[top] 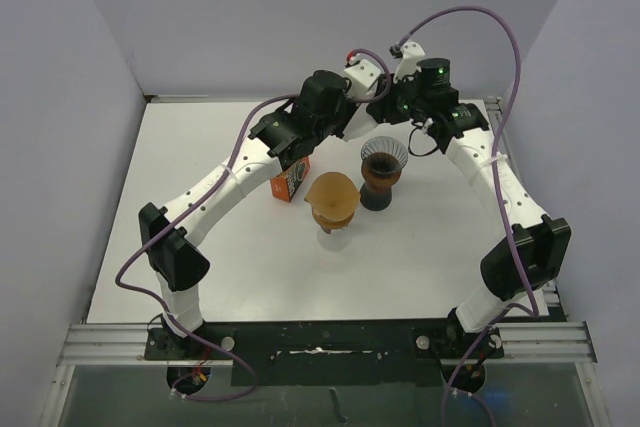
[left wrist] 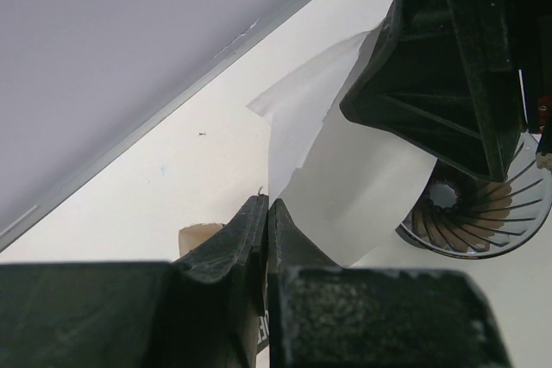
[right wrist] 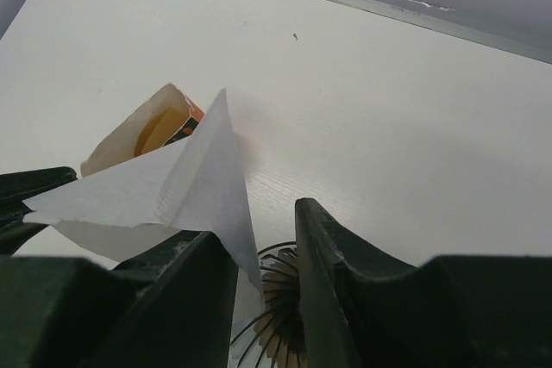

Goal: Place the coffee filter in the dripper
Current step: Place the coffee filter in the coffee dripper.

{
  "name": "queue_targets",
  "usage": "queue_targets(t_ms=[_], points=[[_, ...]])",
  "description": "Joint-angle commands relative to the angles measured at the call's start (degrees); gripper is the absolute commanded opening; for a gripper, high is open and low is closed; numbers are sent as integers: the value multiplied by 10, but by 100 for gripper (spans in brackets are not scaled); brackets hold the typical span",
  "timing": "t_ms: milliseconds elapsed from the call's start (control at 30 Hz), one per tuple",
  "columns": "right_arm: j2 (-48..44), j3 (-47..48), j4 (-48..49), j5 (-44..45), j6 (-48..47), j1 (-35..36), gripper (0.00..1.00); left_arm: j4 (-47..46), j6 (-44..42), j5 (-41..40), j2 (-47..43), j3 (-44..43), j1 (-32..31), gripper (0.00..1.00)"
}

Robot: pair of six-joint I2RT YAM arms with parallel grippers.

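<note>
The white paper coffee filter (left wrist: pixel 354 187) is pinched by its edge in my left gripper (left wrist: pixel 267 202), which is shut on it. The filter hangs in the air just above the ribbed glass dripper (left wrist: pixel 483 213). In the right wrist view the filter (right wrist: pixel 172 187) drapes over my right gripper's left finger, with its point hanging between the fingers. My right gripper (right wrist: pixel 259 226) is open, and the dripper (right wrist: pixel 280 316) is right below it. In the top view both grippers meet above the dripper (top: pixel 384 160), which stands on a dark base.
An open orange filter box (top: pixel 290 183) lies left of the dripper and shows in the right wrist view (right wrist: pixel 147 131). A tan cone on a clear stand (top: pixel 333 202) stands in front of the dripper. The back wall is close behind.
</note>
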State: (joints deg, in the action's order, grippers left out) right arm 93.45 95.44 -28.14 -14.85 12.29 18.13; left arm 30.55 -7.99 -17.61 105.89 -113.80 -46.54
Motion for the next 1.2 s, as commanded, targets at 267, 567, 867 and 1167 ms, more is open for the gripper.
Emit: queue_targets(t_ms=[267, 567, 867, 1167], points=[[2, 24, 1, 77, -42, 23, 38, -30, -3, -9, -10, -30, 0, 0], [2, 25, 0, 83, -47, 25, 45, -36, -10, -18, -16, -18, 2, 0], [-27, -1, 24, -57, -41, 4, 60, -32, 0, 36, -26, -9, 20, 0], [-90, -70, 80, -290, -14, -88, 76, -25, 3, 161, -36, 4, 52, 0]])
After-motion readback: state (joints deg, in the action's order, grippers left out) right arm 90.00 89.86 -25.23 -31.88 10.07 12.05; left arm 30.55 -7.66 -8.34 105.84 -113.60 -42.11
